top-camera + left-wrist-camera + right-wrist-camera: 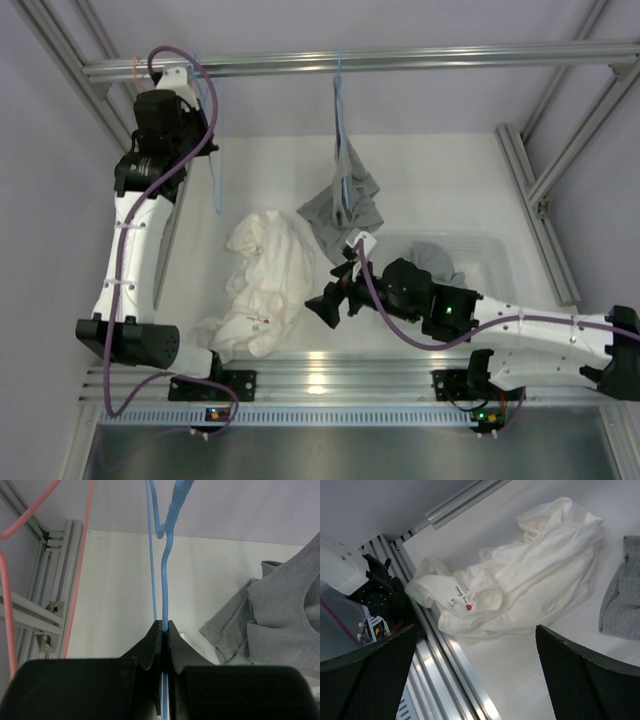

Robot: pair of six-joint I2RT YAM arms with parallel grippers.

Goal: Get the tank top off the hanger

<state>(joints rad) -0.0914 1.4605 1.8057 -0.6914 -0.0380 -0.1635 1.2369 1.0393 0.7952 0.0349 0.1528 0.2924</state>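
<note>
Beside left frame rail (62, 565), left fingers (145, 650) pinch blue hanger (165, 580) wire.

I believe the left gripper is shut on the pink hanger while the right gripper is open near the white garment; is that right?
Not quite: the left wrist view shows the left gripper shut on the blue hanger; the rest stands.

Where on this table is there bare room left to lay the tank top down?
Bare table lies at the back right, between the grey tank top and the frame rail, behind the clear bin. A narrower strip lies between the bare blue hanger and the tank top. Crowded: the white garment beside the right tool.
</note>
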